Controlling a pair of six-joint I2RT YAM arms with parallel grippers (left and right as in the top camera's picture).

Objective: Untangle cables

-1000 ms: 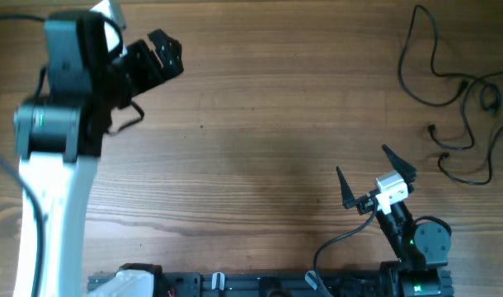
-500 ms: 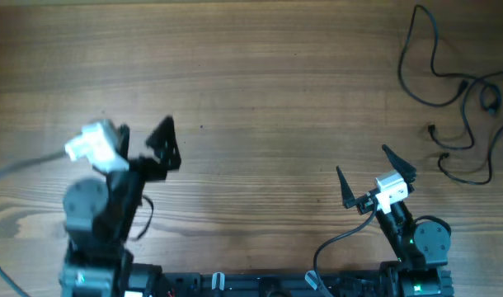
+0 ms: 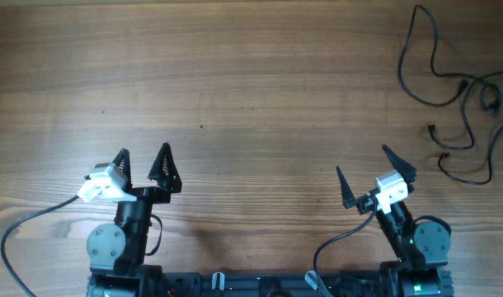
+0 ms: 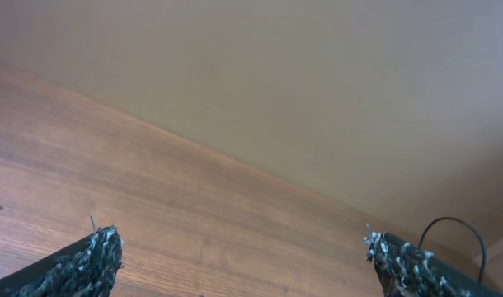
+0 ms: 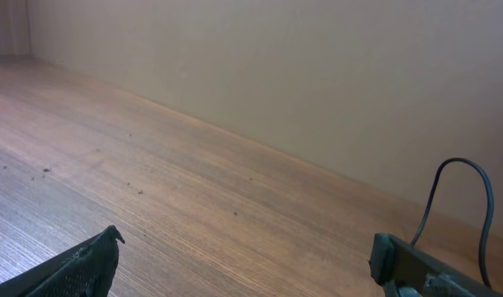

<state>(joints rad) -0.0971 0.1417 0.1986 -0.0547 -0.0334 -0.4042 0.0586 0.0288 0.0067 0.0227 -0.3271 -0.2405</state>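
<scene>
My right end effector (image 3: pixel 363 161) hangs wide open with nothing between its fingers, well above the desk (image 3: pixel 260 91). My left end effector (image 3: pixel 144 153) is equally spread and empty. It sits well apart from the right one, on its left side.

The cables (image 3: pixel 464 86) lie ahead of the right end effector and off to its right, well apart from it and not touching either arm. The right arm is plainly the nearer one, since the left would have to cross past the right end effector to reach them. The tangle's long axis runs forward, away from the right end effector, more than across it. Its nearest loop lies just right of those fingertips' line.

They look like thin black cords thrown into loose, overlapping curves, with small plugs showing at a few ends. One tall loop is at the far end, and tighter crossings sit nearer me. From the right wrist view only one raised arc shows, at the right.
</scene>
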